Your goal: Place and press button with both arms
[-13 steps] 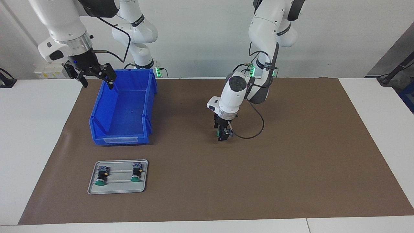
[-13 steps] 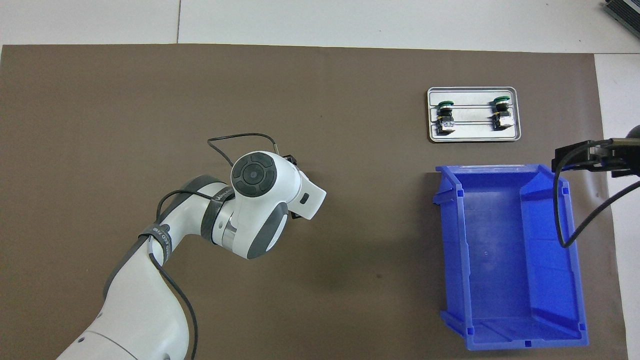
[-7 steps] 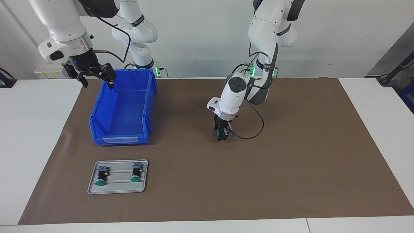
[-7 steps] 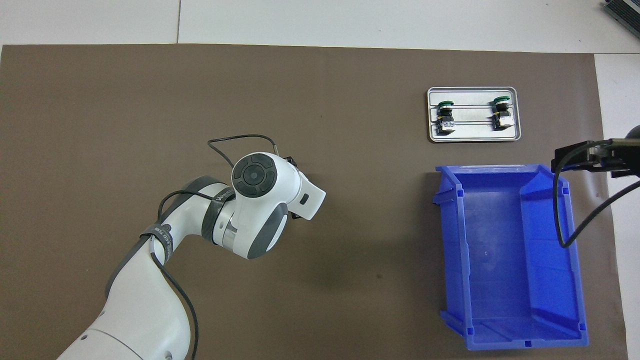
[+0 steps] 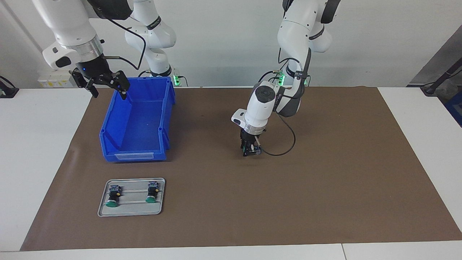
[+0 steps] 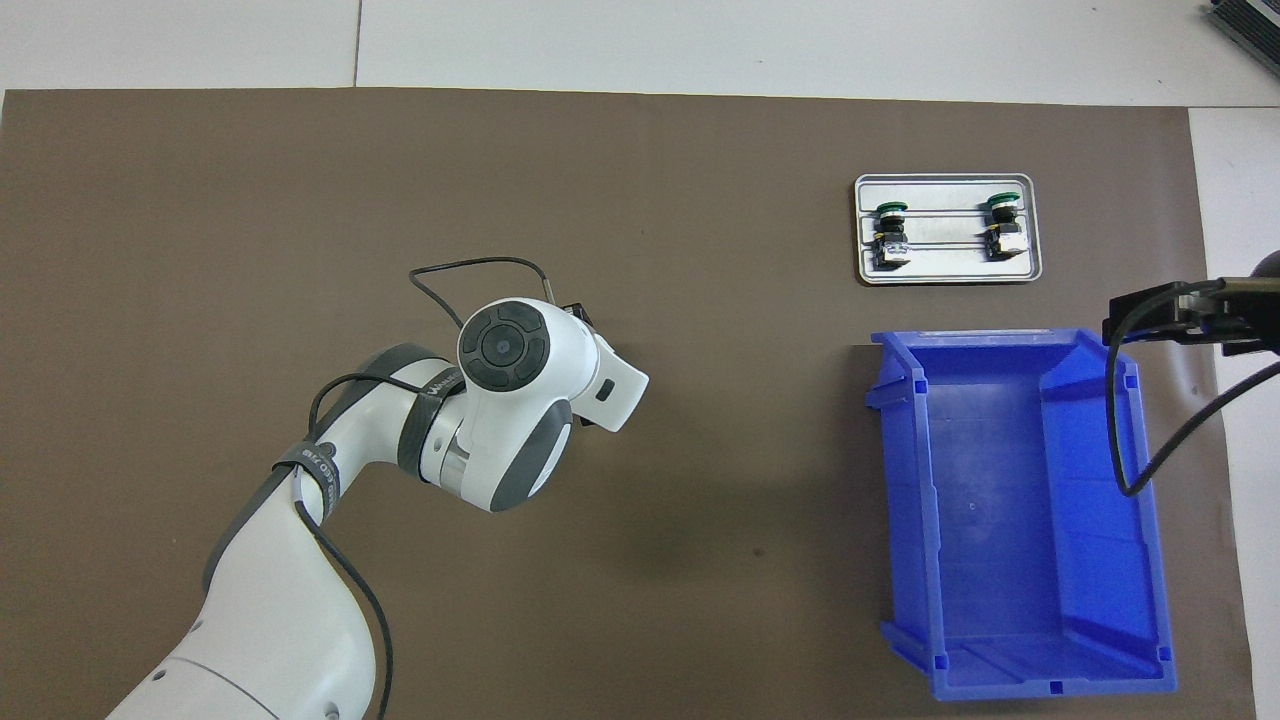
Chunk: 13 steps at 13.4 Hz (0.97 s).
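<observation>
My left gripper (image 5: 249, 151) is down at the brown mat (image 5: 325, 180) near the middle of the table. Its fingers are closed around a small button (image 5: 256, 150), whose grey-blue end sticks out sideways. In the overhead view the left arm's wrist (image 6: 515, 400) hides that button. My right gripper (image 5: 108, 94) hangs open and empty over the corner of the blue bin (image 5: 134, 156) farthest from the robots, and that arm waits. Two more green-capped buttons (image 5: 112, 198) (image 5: 152, 193) lie side by side on a grey tray (image 5: 131, 213).
The blue bin (image 6: 1010, 500) has nothing in it and stands toward the right arm's end of the table. The grey tray (image 6: 947, 278) lies farther from the robots than the bin. A black cable (image 5: 285, 144) loops from the left wrist down to the mat.
The left gripper's fingers have drawn together around the button at the mat and the wrist has shifted slightly. The right arm has not moved.
</observation>
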### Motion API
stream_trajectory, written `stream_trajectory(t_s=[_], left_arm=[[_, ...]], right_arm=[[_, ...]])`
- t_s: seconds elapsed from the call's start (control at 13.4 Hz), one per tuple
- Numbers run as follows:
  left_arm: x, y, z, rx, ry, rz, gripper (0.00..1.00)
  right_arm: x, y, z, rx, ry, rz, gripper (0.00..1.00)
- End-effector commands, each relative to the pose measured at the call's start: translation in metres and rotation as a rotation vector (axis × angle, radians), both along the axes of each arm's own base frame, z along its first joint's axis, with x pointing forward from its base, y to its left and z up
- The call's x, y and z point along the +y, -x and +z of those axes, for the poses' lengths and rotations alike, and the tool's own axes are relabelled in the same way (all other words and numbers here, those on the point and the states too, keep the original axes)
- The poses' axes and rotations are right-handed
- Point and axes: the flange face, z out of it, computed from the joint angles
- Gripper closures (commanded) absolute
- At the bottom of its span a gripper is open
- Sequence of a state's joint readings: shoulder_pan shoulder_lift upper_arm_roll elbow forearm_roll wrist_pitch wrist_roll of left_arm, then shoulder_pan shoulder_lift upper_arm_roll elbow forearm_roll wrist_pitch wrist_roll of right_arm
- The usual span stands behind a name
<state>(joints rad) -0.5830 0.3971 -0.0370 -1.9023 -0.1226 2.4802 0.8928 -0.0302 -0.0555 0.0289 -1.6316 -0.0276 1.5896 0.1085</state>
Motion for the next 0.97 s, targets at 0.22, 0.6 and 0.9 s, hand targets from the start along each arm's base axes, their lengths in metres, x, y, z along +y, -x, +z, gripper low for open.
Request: stream_trajectory(t_s=[0.22,0.6,0.9], left_arm=[[0.023,-0.011,0.05,-0.041,0.077,0.117,1.0],[0.079,-0.037,0.044,0.03,0.298,0.16,1.0],[0.119,-0.032,0.027,0.029,0.526,0.173,1.0]], right_arm=[[0.0,0.008,0.0,-0.009,-0.002,0.027,0.0],[-0.001,0.008,0.0,-0.007,-0.001,0.027,0.0],[-0.001,0.008,0.0,-0.009,-0.001,0.029,0.0]])
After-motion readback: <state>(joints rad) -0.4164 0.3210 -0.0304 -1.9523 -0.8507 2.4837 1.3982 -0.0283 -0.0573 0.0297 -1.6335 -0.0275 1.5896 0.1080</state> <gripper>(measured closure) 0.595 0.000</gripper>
